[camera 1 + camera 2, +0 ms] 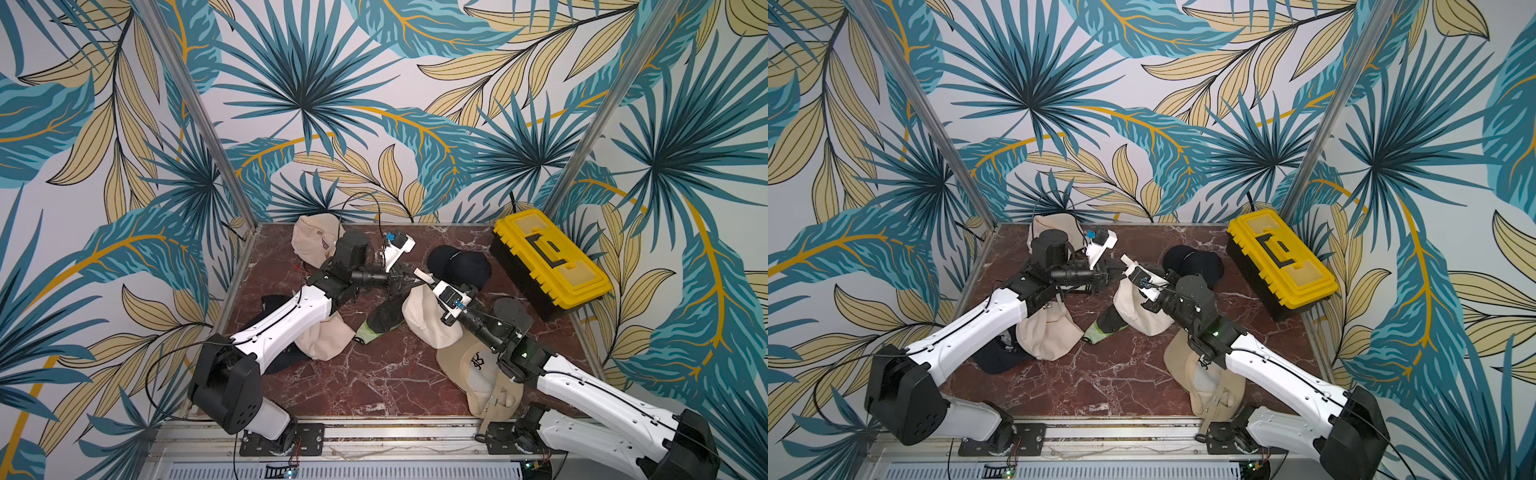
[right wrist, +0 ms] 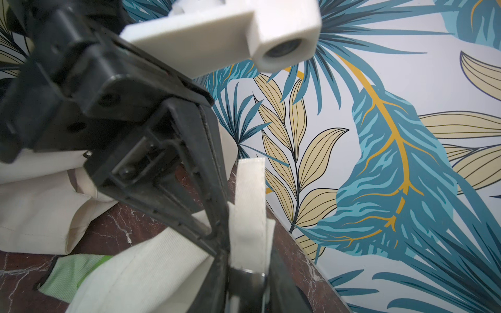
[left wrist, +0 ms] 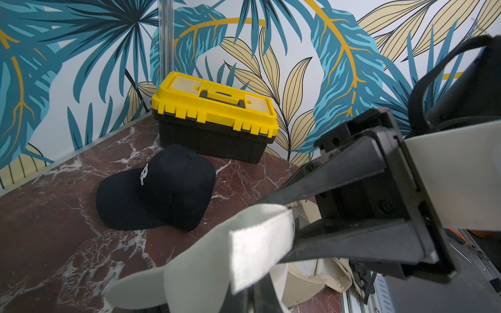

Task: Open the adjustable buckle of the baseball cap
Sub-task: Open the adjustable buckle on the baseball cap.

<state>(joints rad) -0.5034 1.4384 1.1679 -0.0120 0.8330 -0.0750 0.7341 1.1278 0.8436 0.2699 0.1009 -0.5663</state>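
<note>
**Arms meet at the cream cap's strap**

The left arm (image 1: 286,320) reaches forward from its base. Its wrist is bent sideways, so the left end effector (image 1: 405,277) points toward the right arm (image 1: 582,390). Its jaws are clamped on the hook-and-loop strap (image 3: 257,244) of the cream baseball cap (image 1: 419,320), and the strap's free end sticks out past the fingertips. The cap hangs in the air under the right wrist. The right arm stretches low over it, with the right end effector (image 1: 430,284) at the strap. Whether that end effector grips the strap cannot be told.
</note>
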